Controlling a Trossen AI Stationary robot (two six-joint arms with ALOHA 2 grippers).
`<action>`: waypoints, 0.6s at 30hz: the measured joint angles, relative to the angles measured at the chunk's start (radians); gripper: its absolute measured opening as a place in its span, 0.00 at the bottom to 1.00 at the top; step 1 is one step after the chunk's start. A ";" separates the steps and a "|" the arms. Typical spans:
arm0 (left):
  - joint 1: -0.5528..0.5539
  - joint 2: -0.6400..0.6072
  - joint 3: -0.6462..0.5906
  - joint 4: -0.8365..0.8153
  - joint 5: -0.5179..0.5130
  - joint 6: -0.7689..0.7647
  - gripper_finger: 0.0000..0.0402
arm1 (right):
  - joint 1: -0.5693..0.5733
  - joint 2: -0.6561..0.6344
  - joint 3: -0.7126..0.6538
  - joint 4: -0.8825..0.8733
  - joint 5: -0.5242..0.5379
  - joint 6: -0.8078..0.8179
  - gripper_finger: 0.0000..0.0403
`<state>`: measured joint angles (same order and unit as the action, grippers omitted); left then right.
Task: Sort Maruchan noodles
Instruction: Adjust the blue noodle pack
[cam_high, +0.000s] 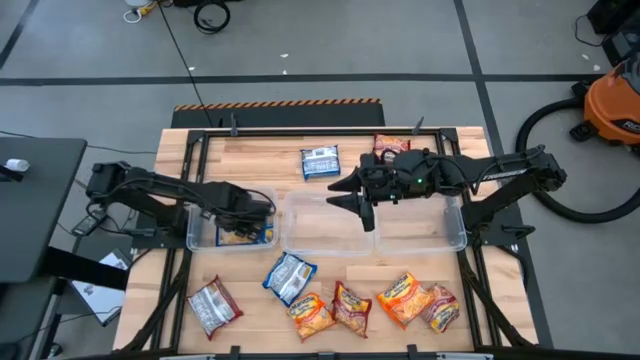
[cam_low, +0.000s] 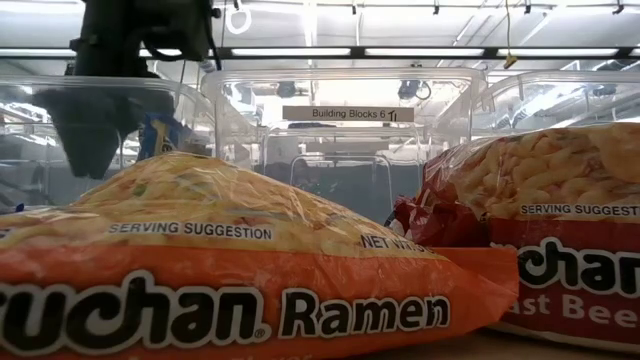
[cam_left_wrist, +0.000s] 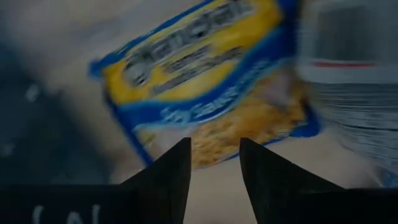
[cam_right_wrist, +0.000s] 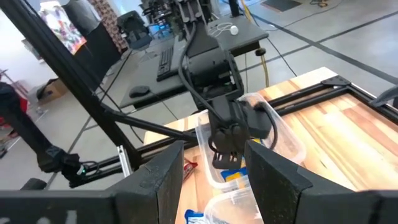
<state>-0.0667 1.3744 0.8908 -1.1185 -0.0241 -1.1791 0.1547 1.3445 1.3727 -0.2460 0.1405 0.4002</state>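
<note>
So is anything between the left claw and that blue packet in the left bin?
Nothing visible. The left claw is down inside the left bin, fingers apart, and the blue packet lies directly ahead of it with open space between. A second packet lies beside it, off the claw's line.

The wooden table (cam_high: 250, 150) carries three clear bins (cam_high: 325, 225) — and scattered noodle packets (cam_high: 290, 277).
</note>
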 joint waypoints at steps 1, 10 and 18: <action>-0.001 0.005 0.001 0.012 -0.006 0.052 0.35 | 0.000 0.000 0.000 -0.001 -0.005 -0.001 0.44; 0.052 0.020 0.000 0.040 0.019 0.363 0.44 | -0.001 -0.002 0.000 -0.011 -0.026 0.005 0.44; 0.099 0.020 0.000 0.055 0.061 0.315 0.48 | 0.000 -0.002 0.000 -0.070 -0.039 0.020 0.44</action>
<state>0.0319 1.3941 0.8909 -1.0637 0.0371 -0.8639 0.1547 1.3426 1.3727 -0.3157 0.1017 0.4202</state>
